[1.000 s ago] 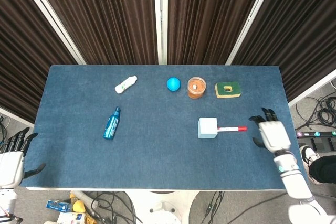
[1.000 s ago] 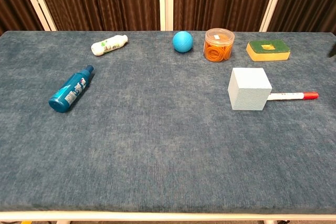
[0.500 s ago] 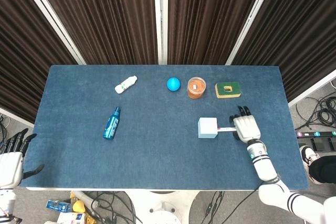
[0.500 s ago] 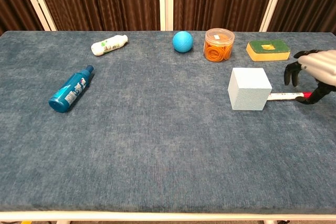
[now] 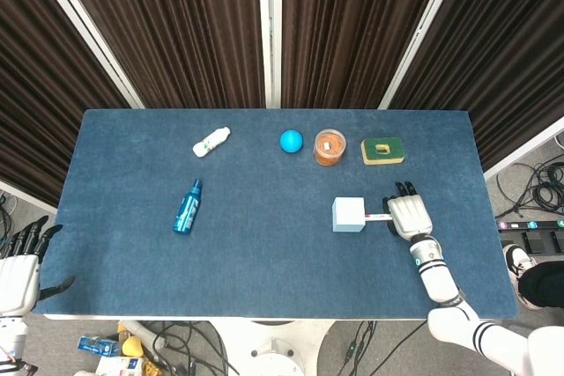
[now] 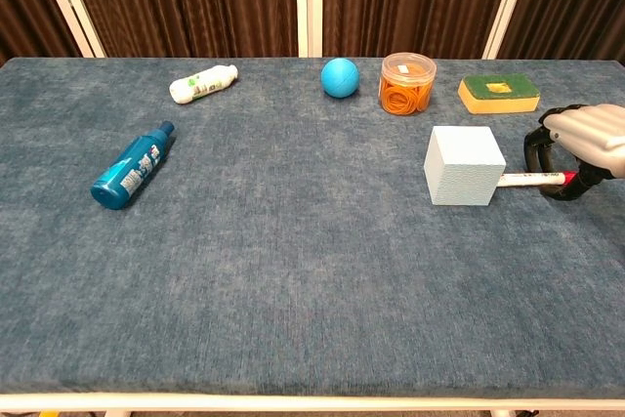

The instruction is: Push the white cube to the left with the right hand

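Right hand point(image 5: 409, 216) hovers low over the desk point(image 5: 264, 270), just right of the white cube point(image 5: 348, 214), fingers curled downward and closing around the red-capped end of a marker pen point(image 6: 532, 180) whose other end meets the cube's point(image 6: 464, 165) right face. Cube lies right of centre on the desk, clear blue cloth to its left. Judgement: the push has not yet begun. Best to bring the hand flat against the cube's right face, low and centred, so it slides rather than tips or turns; the pen in between could skid or be driven along. Left hand point(image 5: 19, 266) hangs off the near left corner, fingers spread, idle. Further out: teal bottle point(image 5: 187, 207), small white bottle point(image 5: 211, 141), blue ball point(image 5: 291, 140), jar of orange rubber bands point(image 5: 330, 147), green-and-yellow sponge point(image 5: 382, 151). Dark ribbed curtains behind; cables on the floor.
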Controlling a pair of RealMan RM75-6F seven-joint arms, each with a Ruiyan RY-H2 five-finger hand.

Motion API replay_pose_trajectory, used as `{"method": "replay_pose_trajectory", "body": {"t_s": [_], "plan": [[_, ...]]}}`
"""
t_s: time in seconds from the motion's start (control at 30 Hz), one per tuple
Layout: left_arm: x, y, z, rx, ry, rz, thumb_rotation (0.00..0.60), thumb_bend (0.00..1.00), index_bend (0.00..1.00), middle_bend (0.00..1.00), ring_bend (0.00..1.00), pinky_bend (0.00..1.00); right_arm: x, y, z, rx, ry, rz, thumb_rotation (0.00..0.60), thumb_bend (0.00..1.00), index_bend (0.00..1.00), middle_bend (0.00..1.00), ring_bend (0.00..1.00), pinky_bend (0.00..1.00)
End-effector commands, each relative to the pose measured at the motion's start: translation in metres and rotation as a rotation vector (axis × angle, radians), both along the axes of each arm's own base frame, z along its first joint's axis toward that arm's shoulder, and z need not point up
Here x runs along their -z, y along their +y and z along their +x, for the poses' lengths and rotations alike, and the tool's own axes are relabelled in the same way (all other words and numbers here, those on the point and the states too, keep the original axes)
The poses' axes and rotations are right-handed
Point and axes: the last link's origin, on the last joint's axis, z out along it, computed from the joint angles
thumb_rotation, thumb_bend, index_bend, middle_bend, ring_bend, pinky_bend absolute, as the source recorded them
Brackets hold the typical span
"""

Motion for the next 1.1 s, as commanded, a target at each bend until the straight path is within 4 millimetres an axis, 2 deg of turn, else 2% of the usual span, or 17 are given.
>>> {"method": "replay_pose_trajectory", "body": {"t_s": [0.03, 0.17, 0.33, 0.43, 0.67, 0.87, 1.1], "plan": [[0.000, 0.000, 0.000, 0.000, 0.000, 0.000, 0.600, 0.14, 0.22, 0.16, 0.10, 0.13, 0.001, 0.000, 0.001, -0.002, 0.000, 0.002, 0.600, 0.28, 0.51, 0.50, 0.11, 0.11], [0.000, 0.000, -0.001, -0.001, 0.000, 0.002, 0.600, 0.14, 0.22, 0.16, 0.10, 0.13, 0.003, -0.002, 0.002, -0.005, 0.002, 0.005, 0.600, 0.30, 0.52, 0.52, 0.11, 0.12], [0.000, -0.001, -0.002, -0.002, -0.001, 0.005, 0.600, 0.14, 0.22, 0.16, 0.10, 0.13, 0.001, -0.002, 0.001, -0.009, 0.000, 0.002, 0.600, 0.39, 0.61, 0.57, 0.16, 0.14], [-0.001, -0.001, -0.002, -0.002, -0.001, 0.008, 0.600, 0.14, 0.22, 0.16, 0.10, 0.13, -0.009, -0.002, -0.002, -0.010, -0.005, -0.009, 0.600, 0.44, 0.66, 0.59, 0.19, 0.15], [0.000, 0.001, 0.002, 0.011, 0.002, 0.004, 0.600, 0.14, 0.22, 0.16, 0.10, 0.13, -0.032, -0.001, -0.006, 0.006, -0.018, -0.019, 0.600, 0.45, 0.69, 0.60, 0.20, 0.15], [-0.001, 0.001, 0.001, 0.012, 0.001, 0.006, 0.600, 0.14, 0.22, 0.16, 0.10, 0.13, -0.020, -0.009, 0.015, -0.012, -0.032, 0.022, 0.600, 0.45, 0.69, 0.61, 0.20, 0.15], [-0.001, -0.001, -0.001, 0.006, -0.008, 0.010, 0.600, 0.14, 0.22, 0.16, 0.10, 0.13, 0.011, -0.019, 0.066, -0.072, -0.063, 0.084, 0.600, 0.45, 0.71, 0.62, 0.21, 0.15]]}}
